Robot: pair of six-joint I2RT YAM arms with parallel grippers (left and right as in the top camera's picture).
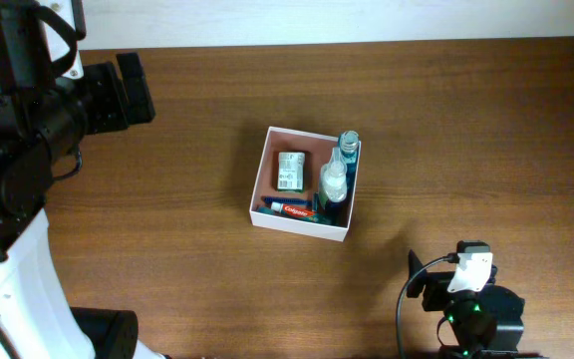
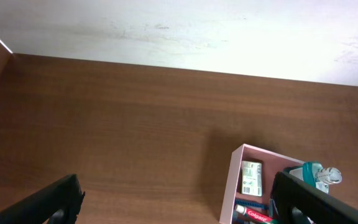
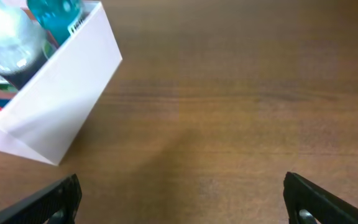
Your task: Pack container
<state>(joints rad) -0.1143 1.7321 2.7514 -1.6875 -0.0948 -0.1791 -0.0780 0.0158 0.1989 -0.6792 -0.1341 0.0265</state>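
The container (image 1: 259, 189) is a square white box with a pinkish inside, at the middle of the table. It holds a green-white packet (image 1: 290, 171), a red toothpaste tube (image 1: 292, 209), a clear bottle (image 1: 334, 180) and a blue-capped bottle (image 1: 348, 145). My left gripper (image 1: 136, 90) is open and empty, far to the container's upper left. In the left wrist view the container (image 2: 232, 186) sits at the lower right, partly behind the right finger. My right gripper (image 1: 448, 271) is open and empty, below and right of the container. In the right wrist view (image 3: 182, 202) the container's white wall (image 3: 61, 93) is at the upper left.
The wooden table (image 1: 466, 120) ends at a white back edge (image 1: 317, 20). The left arm's white link is at the left; the right arm's wrist and gripper are at the bottom right.
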